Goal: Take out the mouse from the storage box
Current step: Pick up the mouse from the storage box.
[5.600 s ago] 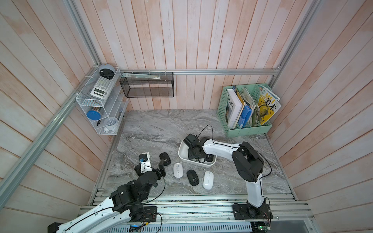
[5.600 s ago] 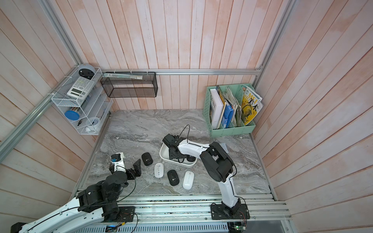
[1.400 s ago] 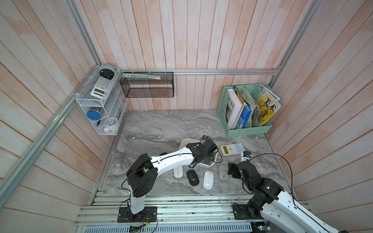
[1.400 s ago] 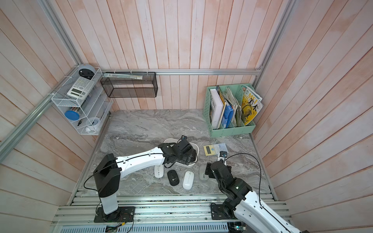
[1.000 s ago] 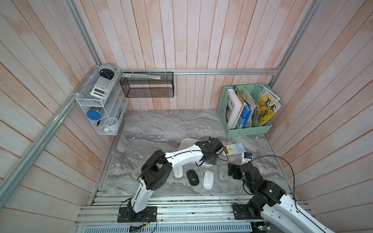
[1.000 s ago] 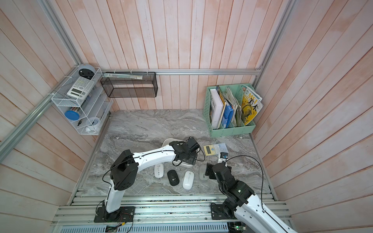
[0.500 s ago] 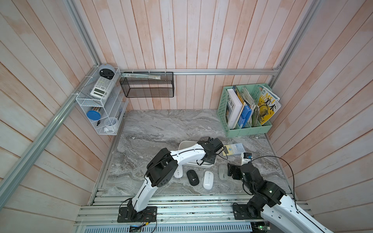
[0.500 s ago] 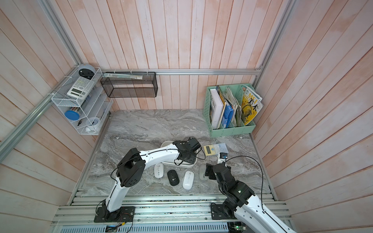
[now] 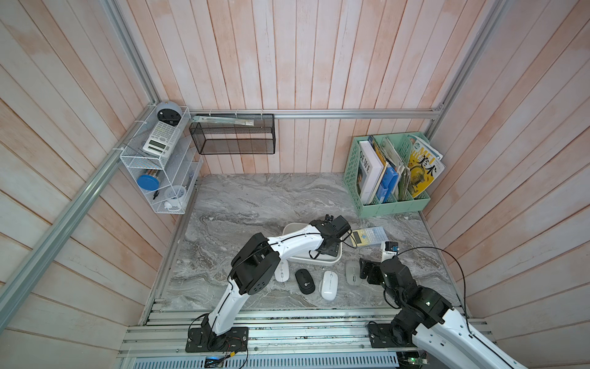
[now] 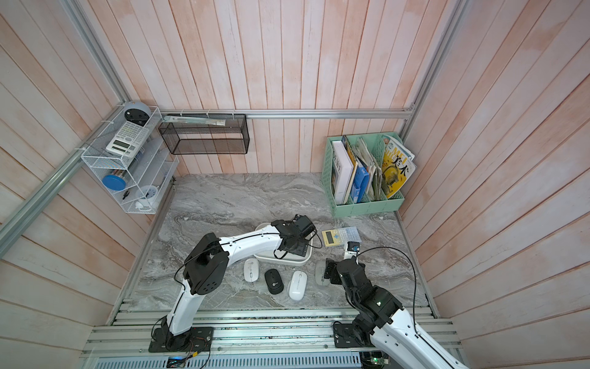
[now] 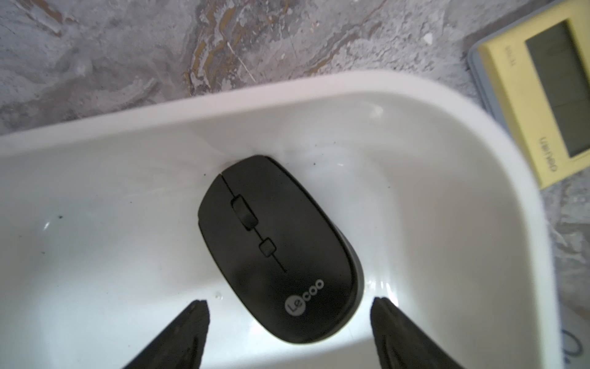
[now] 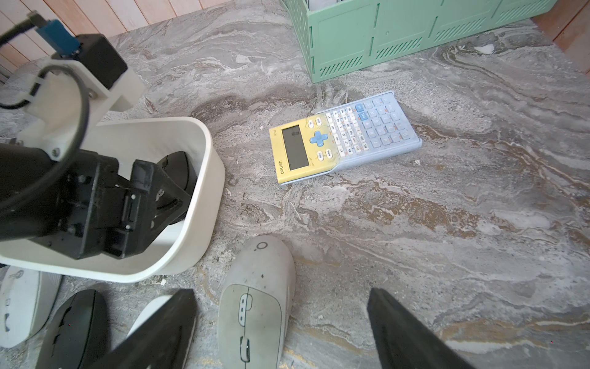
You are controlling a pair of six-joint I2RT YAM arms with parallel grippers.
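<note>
Though agape, left hand astride mouse

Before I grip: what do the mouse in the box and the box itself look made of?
Mouse: black plastic, seemingly matte, since it shows hardly any glare. Storage box: white plastic, probably smooth and glossy, going by the bright highlights on its inner walls.

"Lecoo" stands in grey on the black mouse in the box, "deli" on the calculator by its screen, "OEWE" down the white book, and "MEI" and "美术" on the yellow magazine.
</note>
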